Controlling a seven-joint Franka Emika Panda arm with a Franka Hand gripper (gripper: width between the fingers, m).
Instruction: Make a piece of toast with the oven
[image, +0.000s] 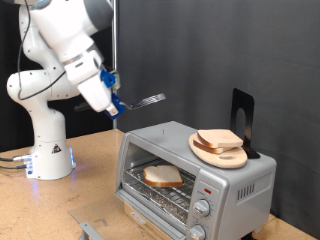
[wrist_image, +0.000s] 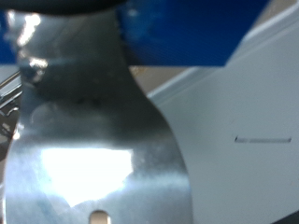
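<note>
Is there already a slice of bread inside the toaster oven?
Yes, a bread slice lies on the wire rack inside the toaster oven, whose door is open.

wooden tabletop (image: 40, 205), black backdrop curtain (image: 220, 50)

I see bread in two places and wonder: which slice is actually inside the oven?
The single slice lying flat on the wire rack inside the oven. The other bread sits on the round wooden plate on top.

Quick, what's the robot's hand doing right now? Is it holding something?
End effector: closed on a metal spatula, held in the air above the oven.
</note>
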